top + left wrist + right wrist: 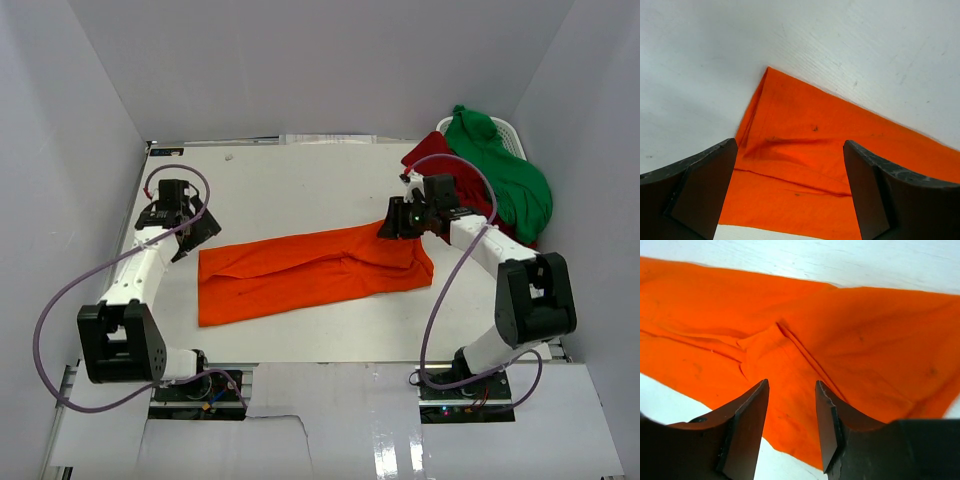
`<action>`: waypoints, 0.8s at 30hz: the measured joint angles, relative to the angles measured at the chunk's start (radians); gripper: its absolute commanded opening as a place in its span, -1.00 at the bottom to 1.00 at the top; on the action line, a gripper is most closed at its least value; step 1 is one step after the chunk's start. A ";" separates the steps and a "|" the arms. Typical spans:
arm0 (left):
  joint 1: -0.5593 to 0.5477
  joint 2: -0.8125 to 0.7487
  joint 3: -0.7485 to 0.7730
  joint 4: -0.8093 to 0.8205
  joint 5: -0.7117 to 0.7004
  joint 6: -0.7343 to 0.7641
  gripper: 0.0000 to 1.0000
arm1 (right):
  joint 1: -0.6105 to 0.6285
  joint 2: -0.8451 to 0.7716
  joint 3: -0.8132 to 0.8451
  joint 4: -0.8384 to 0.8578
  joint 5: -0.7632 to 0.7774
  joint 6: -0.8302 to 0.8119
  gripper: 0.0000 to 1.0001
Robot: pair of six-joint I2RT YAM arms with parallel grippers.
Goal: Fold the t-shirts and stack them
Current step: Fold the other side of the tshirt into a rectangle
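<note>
- Left claw (195, 228): released, fingers spread wide, nothing between them. You have it poised just over the left end of the bright orange cotton t-shirt (310, 272). Its wrist view shows the cloth's far-left corner ahead of the fingers. Probable reason: this is the end to pinch for a crosswise fold.
- Orange shirt: lies flat across the middle of the white table (300, 170) as one long band, left end nearer the arm bases, right end farther. It looks folded lengthwise already, with a raised crease running along it. Judgement: first shirt part-folded, nothing stacked yet.
- Right claw (392, 228): also released, gap narrower than the left's, no cloth caught. It hangs over the band's right end; the tips are clear of the fabric.
- Dark red cotton t-shirt (428, 150) and green cotton t-shirt (505, 175): crumpled together in a heap over the white slatted plastic basket (505, 128) at the far right corner, waiting their turn.
- Obstruction note: the red shirt's edge lies near the right claw, and the looping purple cable (440, 165) arches above that wrist. Watch both for snagging when you lift.
</note>
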 measured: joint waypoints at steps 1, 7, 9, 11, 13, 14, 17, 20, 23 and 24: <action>0.000 0.028 0.001 0.006 0.011 0.006 0.95 | 0.005 0.026 0.010 0.010 -0.016 0.004 0.02; 0.000 0.174 0.001 0.020 0.056 0.027 0.95 | 0.029 0.172 0.091 0.068 -0.107 0.014 0.07; 0.000 0.199 0.002 0.022 0.064 0.029 0.95 | 0.030 0.216 0.123 0.089 -0.138 0.016 0.04; 0.000 0.217 0.004 0.024 0.072 0.029 0.94 | 0.030 0.251 0.142 0.116 -0.161 0.020 0.04; 0.000 0.231 0.011 0.024 0.076 0.029 0.94 | 0.030 0.276 0.148 0.137 -0.180 0.027 0.04; 0.000 0.239 0.017 0.025 0.077 0.029 0.94 | 0.030 0.288 0.151 0.144 -0.189 0.031 0.04; 0.000 0.267 0.036 0.034 0.080 0.029 0.93 | 0.031 0.328 0.153 0.172 -0.215 0.038 0.02; 0.000 0.282 0.048 0.042 0.081 0.029 0.93 | 0.036 0.363 0.154 0.184 -0.238 0.041 -0.05; 0.000 0.285 0.053 0.043 0.080 0.030 0.92 | 0.043 0.380 0.153 0.184 -0.253 0.047 -0.06; 0.000 0.285 0.055 0.044 0.080 0.030 0.92 | 0.047 0.381 0.152 0.184 -0.258 0.047 -0.07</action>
